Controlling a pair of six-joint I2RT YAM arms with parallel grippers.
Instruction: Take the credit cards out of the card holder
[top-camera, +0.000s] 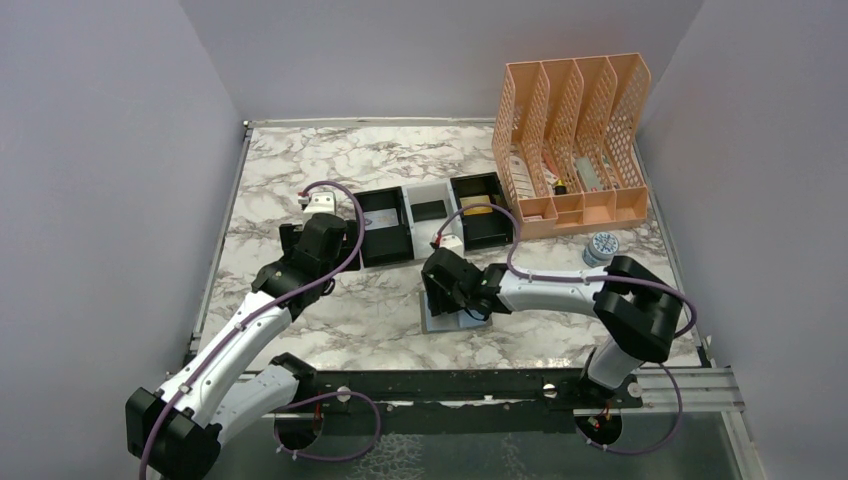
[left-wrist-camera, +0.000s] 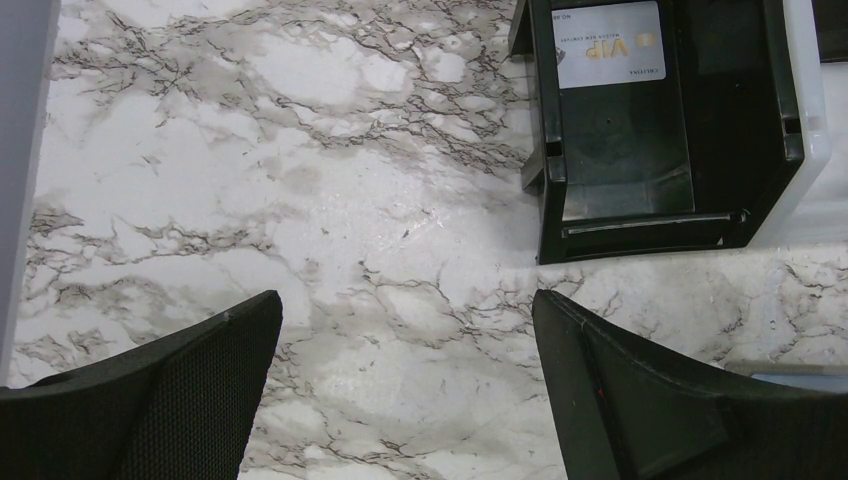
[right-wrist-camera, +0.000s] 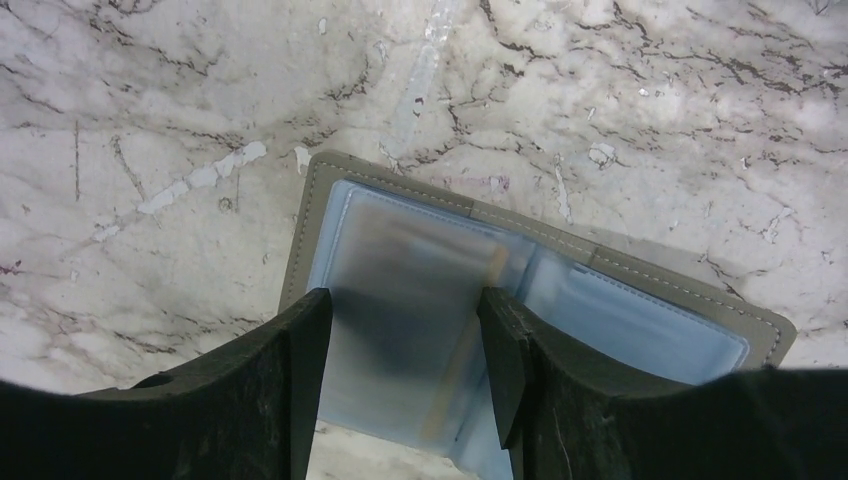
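Right wrist view: my right gripper (right-wrist-camera: 405, 300) sits with jaws apart over the card holder (right-wrist-camera: 540, 290), which lies open on the marble table (right-wrist-camera: 150, 120). Left gripper (left-wrist-camera: 408, 298) is wide open near the black tray (left-wrist-camera: 545, 150).

The card holder (right-wrist-camera: 420, 250) is grey-taupe outside, pale blue inside; the table (right-wrist-camera: 150, 150), white grey-veined marble.
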